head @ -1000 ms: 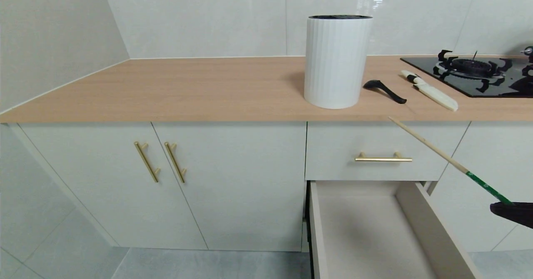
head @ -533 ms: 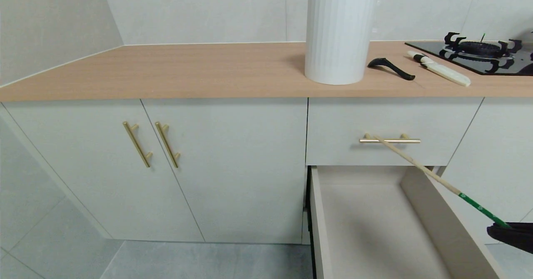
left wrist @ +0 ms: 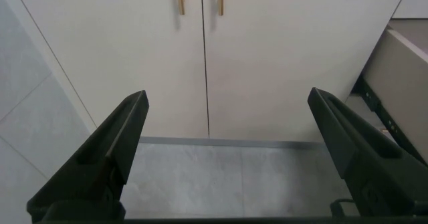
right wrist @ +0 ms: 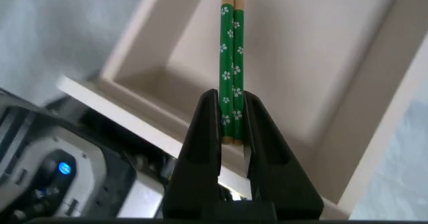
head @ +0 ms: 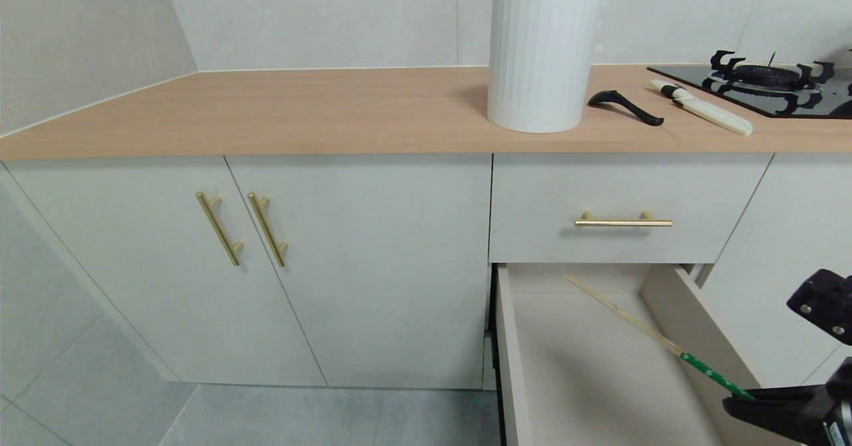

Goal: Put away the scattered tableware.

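My right gripper (head: 742,403) is shut on the green, flower-printed end of a pair of wooden chopsticks (head: 639,330), which slant down over the open lower drawer (head: 512,359). In the right wrist view the chopsticks (right wrist: 232,57) run between the closed fingers (right wrist: 206,134) with the drawer's pale inside behind them. On the wooden countertop (head: 299,110) lie a black spoon (head: 624,107) and a white knife with a black band (head: 703,114), to the right of a tall white ribbed holder (head: 539,50). My left gripper (left wrist: 227,157) is open, hanging before the cabinet doors near the floor.
A black gas hob (head: 772,83) sits at the counter's far right. A shut drawer with a gold handle (head: 623,221) is just above the open one. Double cabinet doors with gold handles (head: 241,228) stand to the left, over a grey tiled floor (left wrist: 200,180).
My right gripper has lowered the chopsticks from in front of the upper drawer's handle down into the open drawer. One second ago the head camera tilted downward.
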Controlling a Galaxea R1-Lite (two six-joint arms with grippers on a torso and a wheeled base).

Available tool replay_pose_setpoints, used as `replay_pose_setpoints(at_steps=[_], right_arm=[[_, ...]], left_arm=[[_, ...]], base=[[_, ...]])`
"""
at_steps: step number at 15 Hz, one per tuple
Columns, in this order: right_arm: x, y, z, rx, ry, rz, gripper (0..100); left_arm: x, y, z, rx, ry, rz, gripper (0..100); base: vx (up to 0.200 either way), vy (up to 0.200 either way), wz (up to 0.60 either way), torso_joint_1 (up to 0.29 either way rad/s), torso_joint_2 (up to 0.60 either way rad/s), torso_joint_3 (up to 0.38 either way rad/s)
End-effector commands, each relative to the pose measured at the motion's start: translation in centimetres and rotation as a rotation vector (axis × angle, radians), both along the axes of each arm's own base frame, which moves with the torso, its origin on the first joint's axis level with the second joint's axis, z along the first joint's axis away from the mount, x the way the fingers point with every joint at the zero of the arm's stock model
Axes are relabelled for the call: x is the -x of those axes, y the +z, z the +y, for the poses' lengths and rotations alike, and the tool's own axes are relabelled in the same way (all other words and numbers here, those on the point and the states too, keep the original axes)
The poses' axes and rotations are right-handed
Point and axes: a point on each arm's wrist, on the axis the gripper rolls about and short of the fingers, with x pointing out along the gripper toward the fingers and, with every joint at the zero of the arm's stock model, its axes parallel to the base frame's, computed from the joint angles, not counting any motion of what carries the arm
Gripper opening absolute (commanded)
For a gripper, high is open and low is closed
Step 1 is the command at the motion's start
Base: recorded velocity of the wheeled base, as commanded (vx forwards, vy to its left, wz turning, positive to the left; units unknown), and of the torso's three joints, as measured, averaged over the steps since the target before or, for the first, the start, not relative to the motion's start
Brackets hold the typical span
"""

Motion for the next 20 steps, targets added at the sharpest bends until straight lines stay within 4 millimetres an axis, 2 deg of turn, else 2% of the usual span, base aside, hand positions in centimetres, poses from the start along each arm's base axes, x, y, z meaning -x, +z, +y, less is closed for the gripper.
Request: replay_pose_setpoints(at_steps=[1,4,7,9,10,12,15,20], right_arm=[[-2.4,-2.4,1.4,0.077,0.0,0.135,0],[-7.2,-5.2,4.2,0.077,-0.116,0.269,0],[-11.3,-7.5,6.4,0.096,-0.187,0.351,0],[-12.9,-8.5,7.3,0.09,-0.228,0.373,0],[-14.3,-9.8,8.1,0.079,-0.295,0.388,0],[-15.8,-12.6,8.8,0.1,-0.357,0.389,0],[-16.8,-16.3,9.5,0.102,-0.39,0.383,0],[-16.8,-18.2,9.7,0.096,-0.393,0.351,0]], left_arm=[[0.0,0.0,0.0,0.0,0.0,0.001,100],[0.0,0.0,0.0,0.0,0.002,0.001,100],[0.0,0.0,0.0,0.0,0.002,0.001,100],[0.0,0.0,0.0,0.0,0.002,0.001,100],[0.0,0.0,0.0,0.0,0.0,0.001,100],[0.0,0.0,0.0,0.0,0.0,0.001,100],[0.0,0.0,0.0,0.0,0.002,0.001,100],[0.0,0.0,0.0,0.0,0.0,0.001,100]], base=[[0.0,0.0,0.0,0.0,0.0,0.0],[0.0,0.0,0.0,0.0,0.0,0.0],[0.0,0.0,0.0,0.0,0.0,0.0],[0.0,0.0,0.0,0.0,0.0,0.0],[0.0,0.0,0.0,0.0,0.0,0.0],[0.0,0.0,0.0,0.0,0.0,0.0],[0.0,0.0,0.0,0.0,0.0,0.0],[0.0,0.0,0.0,0.0,0.0,0.0]])
